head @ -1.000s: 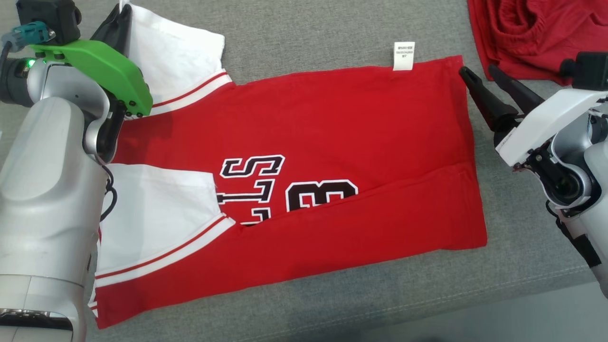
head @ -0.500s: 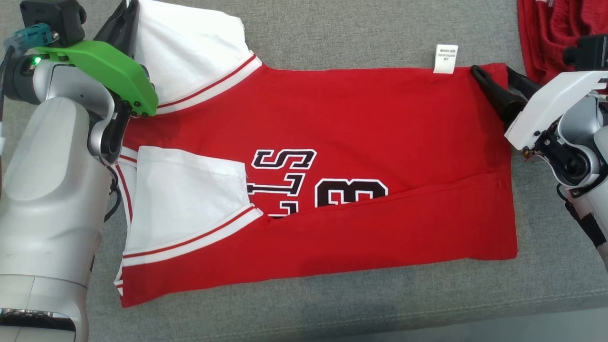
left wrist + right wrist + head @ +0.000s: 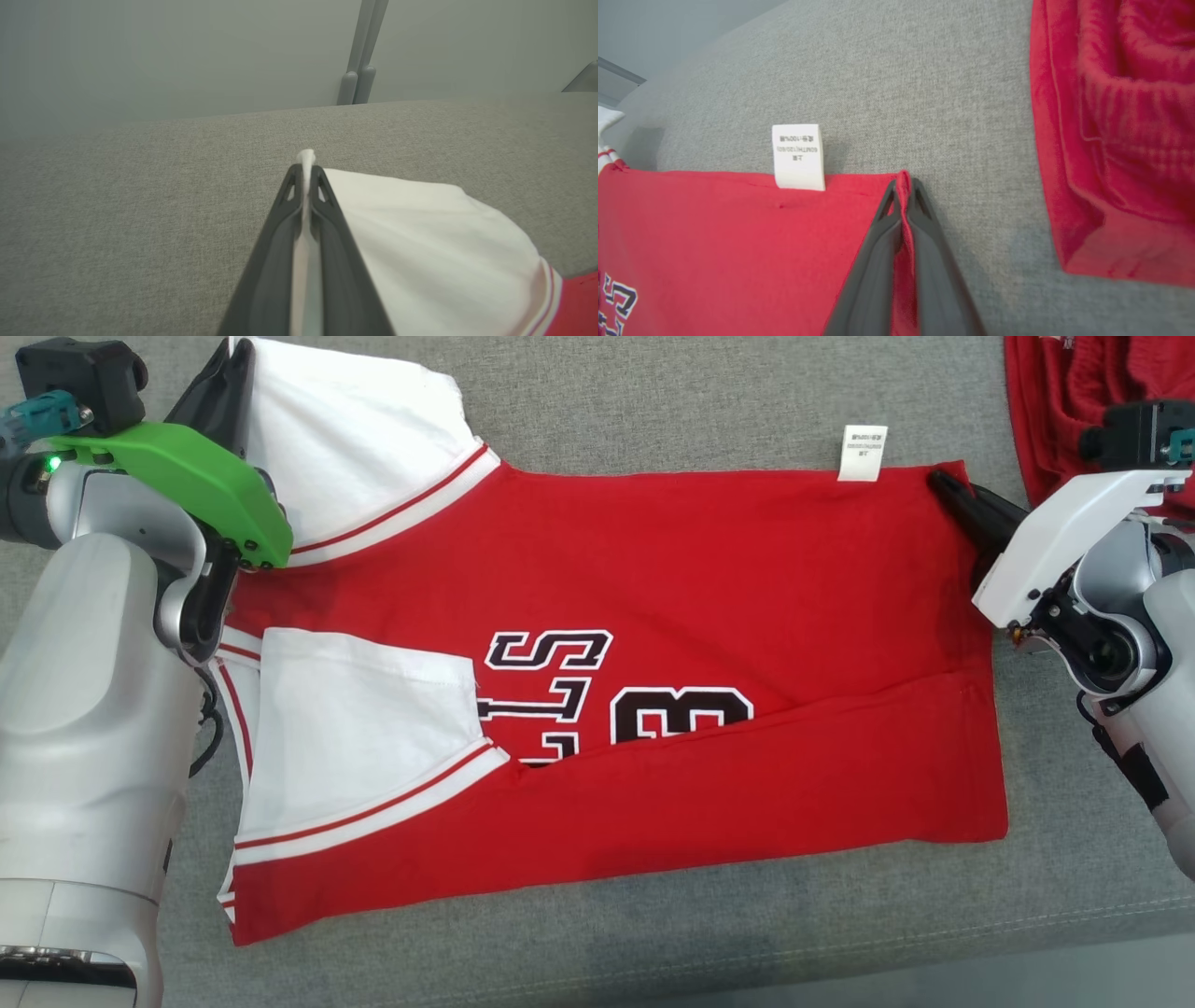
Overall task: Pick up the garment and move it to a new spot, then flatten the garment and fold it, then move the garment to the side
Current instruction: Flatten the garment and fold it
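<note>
The garment [image 3: 653, 579] is a red jersey with white sleeves and black-and-white lettering, lying partly folded on the grey cushion, its near long edge turned over the print. My left gripper [image 3: 238, 350] is at the far left corner, shut on the white sleeve's edge [image 3: 306, 158], which pokes out between its fingers [image 3: 280, 242]. My right gripper [image 3: 938, 481] is at the far right corner, shut on the red hem corner [image 3: 903, 179] beside the white care label [image 3: 798, 156]. The garment [image 3: 714, 242] spreads left of those fingers.
A second red fabric heap [image 3: 1074, 392] lies at the far right, close to my right arm; it is also the red fabric [image 3: 1115, 140] in the right wrist view. The grey cushion's front seam [image 3: 840, 933] runs near the bottom. A grey post [image 3: 359, 70] stands behind the cushion.
My right gripper moved in onto the garment's far right corner and shut on the hem. The left gripper kept its hold on the sleeve. The head view shifted.
</note>
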